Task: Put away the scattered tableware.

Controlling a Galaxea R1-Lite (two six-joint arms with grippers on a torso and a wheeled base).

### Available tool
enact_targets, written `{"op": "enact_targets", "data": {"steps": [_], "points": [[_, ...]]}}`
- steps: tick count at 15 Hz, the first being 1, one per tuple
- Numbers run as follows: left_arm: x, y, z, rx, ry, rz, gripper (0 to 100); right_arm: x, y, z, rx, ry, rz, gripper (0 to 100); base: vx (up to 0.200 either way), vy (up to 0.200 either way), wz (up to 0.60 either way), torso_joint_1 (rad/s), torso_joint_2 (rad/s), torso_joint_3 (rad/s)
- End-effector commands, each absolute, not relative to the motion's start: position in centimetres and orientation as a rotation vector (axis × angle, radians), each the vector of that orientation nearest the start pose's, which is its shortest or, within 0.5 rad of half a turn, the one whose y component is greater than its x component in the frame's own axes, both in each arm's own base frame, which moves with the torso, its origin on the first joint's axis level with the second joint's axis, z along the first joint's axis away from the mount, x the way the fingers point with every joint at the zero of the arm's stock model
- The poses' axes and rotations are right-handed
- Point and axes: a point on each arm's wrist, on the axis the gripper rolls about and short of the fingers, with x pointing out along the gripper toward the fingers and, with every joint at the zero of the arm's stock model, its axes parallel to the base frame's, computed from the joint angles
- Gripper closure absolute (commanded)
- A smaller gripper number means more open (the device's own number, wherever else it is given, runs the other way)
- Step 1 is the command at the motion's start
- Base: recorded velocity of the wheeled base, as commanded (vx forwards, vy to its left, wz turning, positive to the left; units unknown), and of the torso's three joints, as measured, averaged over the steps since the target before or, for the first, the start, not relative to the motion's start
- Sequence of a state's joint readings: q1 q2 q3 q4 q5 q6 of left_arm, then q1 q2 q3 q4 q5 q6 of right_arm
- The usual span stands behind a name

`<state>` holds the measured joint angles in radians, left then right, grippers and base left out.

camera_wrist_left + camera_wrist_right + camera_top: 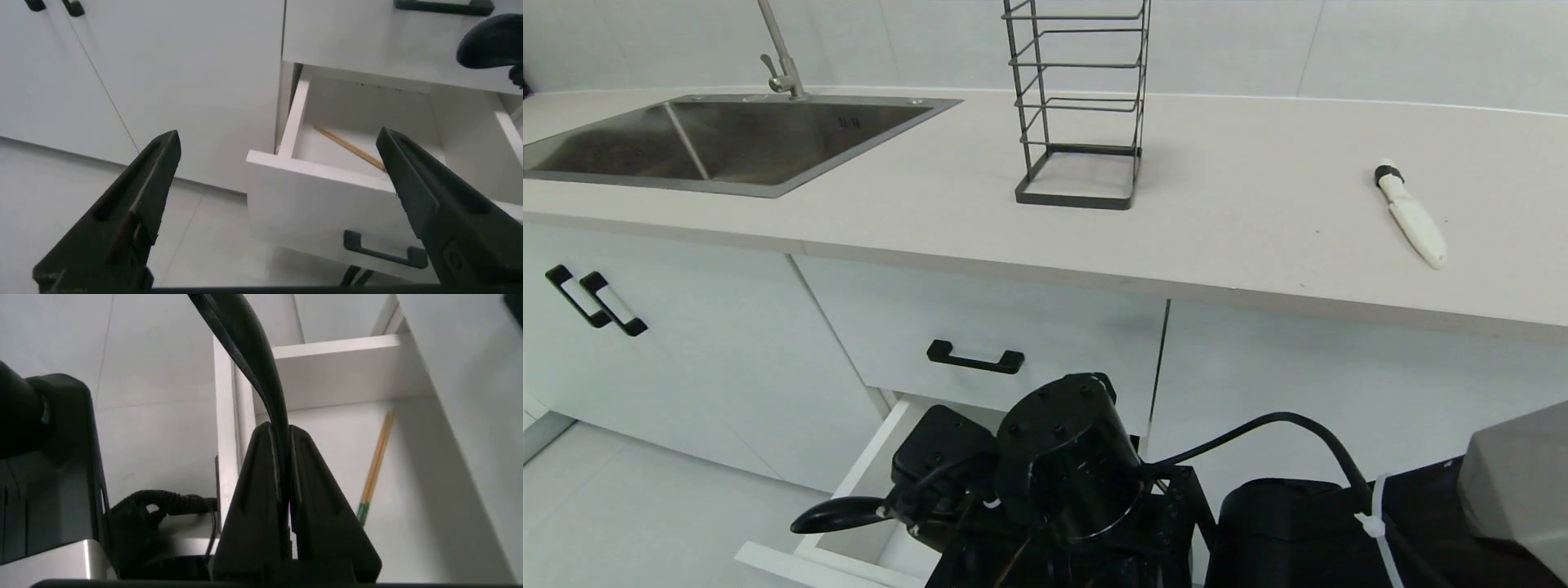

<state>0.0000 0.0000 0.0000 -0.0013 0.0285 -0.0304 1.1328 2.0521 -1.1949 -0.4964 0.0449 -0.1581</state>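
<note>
The black spoon [837, 514] is being held over the open drawer [327, 169], so the step in hand looks to be the stowing of this one piece.

By size, the pale countertop [1241, 237] is running across the head view. It is carrying the steel sink [792, 135] at the robot's left and a bare wire rack [1074, 200] near the middle. Well apart at the right, a white knife [1413, 220] is lying flat.

Below the counter, the drawer is standing pulled out beneath a closed drawer front. A wooden chopstick [376, 465], or a pair lying together, is resting on its floor.

The right gripper [286, 449] is clenching the spoon by its handle, fingers pinched tight on it. The bowl is sticking out toward the robot's left, near the drawer's left wall. The left gripper [290, 204] is hanging released before the drawer front, jaws spread wide and holding nothing.

The next move is likely calling for the spoon to be brought fully inside the drawer walls and lowered close to the floor, beside the chopstick rather than across it. The right gripper should be letting go only once the spoon is low, since a spoon dropped from height may be bouncing or rolling. After that, the knife on the counter appears to be the piece waiting its turn.
</note>
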Motion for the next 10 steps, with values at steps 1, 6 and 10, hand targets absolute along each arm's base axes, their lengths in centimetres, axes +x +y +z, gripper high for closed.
{"op": "enact_targets", "data": {"steps": [1,6,10], "points": [[-2.3,0.1,7.6,-0.031,-0.002,0.029,0,17.6,37.4,14.6,-0.334,0.224,1.189,100,0.000,0.000,0.00,-0.095,0.27,0.124],[-2.3,0.1,7.6,-0.031,-0.002,0.029,0,19.4,38.2,15.0,-0.304,0.195,1.254,100,0.000,0.000,0.00,-0.019,0.17,0.045],[-2.3,0.1,7.6,-0.031,-0.002,0.029,0,20.8,37.1,15.7,-0.352,0.200,1.219,100,0.000,0.000,0.00,0.000,0.00,0.000]]}}
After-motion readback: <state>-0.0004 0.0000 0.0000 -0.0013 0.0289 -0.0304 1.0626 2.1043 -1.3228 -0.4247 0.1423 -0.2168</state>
